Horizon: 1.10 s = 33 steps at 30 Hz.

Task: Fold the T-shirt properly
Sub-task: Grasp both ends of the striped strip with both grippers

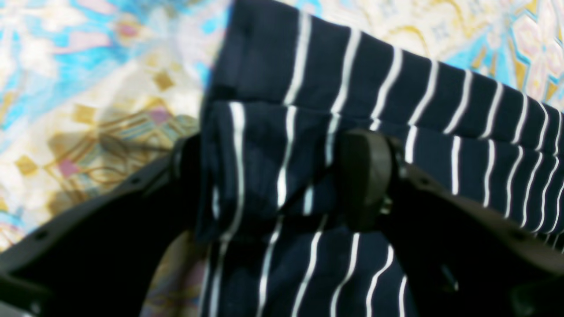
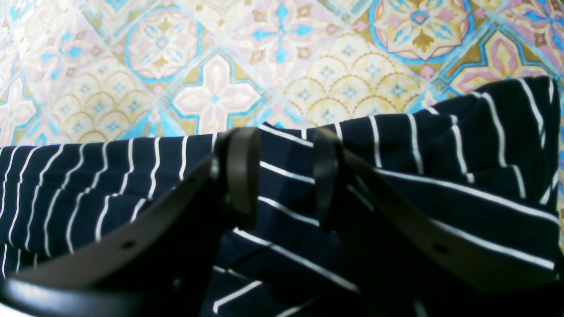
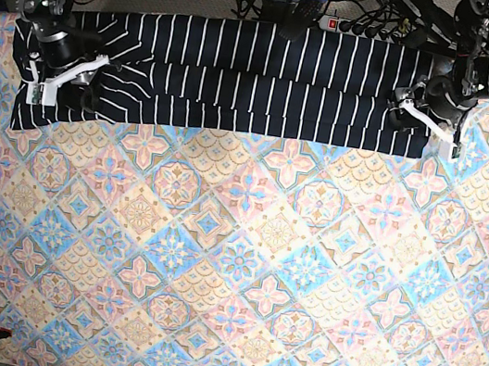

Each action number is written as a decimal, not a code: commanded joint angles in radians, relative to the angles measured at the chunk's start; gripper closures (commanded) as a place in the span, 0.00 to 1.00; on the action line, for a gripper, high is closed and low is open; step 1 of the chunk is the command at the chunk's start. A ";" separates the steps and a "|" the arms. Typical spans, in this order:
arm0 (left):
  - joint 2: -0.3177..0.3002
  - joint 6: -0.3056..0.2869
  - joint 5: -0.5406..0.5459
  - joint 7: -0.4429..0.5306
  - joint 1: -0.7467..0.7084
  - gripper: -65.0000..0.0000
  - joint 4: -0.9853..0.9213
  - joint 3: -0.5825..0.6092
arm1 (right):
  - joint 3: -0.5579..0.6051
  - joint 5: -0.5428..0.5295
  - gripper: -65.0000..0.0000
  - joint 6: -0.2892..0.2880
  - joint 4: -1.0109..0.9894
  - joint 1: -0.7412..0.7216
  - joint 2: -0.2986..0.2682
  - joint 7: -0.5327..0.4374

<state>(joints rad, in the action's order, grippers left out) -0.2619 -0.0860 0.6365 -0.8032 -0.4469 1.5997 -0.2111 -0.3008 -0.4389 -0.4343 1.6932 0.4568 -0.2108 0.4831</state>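
Patterned pastel cloth (image 3: 240, 267) covers the table, the T-shirt (image 3: 241, 89) banded along its 12 o'clock edge, left jaws (image 1: 282, 185) part-open around bunched fabric, right jaws part-open and empty above it.

lab bench: cables (image 3: 369, 2), power strip (image 3: 369, 30)

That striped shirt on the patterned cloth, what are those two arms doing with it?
A two-armed robot is folding the T-shirt, which lies as a long band across the far edge of the patterned cloth. The left gripper has fabric bunched between its fingers at one end, its grip not clearly settled. The right gripper hovers empty above the fabric at the other end. The shirt is partly folded lengthwise, not yet finished.
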 commanded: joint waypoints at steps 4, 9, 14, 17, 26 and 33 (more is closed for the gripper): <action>0.008 -0.019 0.039 -0.054 -0.013 0.42 0.001 0.035 | -0.005 -0.013 0.69 -0.004 0.020 -0.002 -0.012 -0.024; 0.008 -0.019 0.039 -0.054 -0.011 0.52 0.003 0.052 | -0.005 -0.013 0.69 -0.004 0.020 -0.002 -0.009 -0.024; 0.008 -0.019 0.041 -0.049 -0.002 0.95 0.003 0.045 | -0.005 -0.013 0.69 -0.004 0.020 -0.002 -0.009 -0.024; 0.003 -0.018 0.041 -0.049 0.010 1.00 0.003 0.043 | -0.005 -0.013 0.69 -0.004 0.020 -0.002 -0.009 -0.024; 0.002 -0.018 0.041 -0.054 -0.008 1.00 0.103 -0.155 | -0.004 -0.013 0.69 -0.004 0.017 -0.002 -0.009 -0.024; -0.033 -0.018 0.039 -0.054 -0.011 1.00 0.115 -0.248 | 0.016 -0.013 0.69 -0.004 0.017 -0.002 -0.009 -0.017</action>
<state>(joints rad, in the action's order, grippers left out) -0.2829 -0.1020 0.6708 -0.8726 -0.4583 1.7000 -0.4484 -0.2848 -0.4381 -0.4324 1.6932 0.4545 -0.2100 0.4900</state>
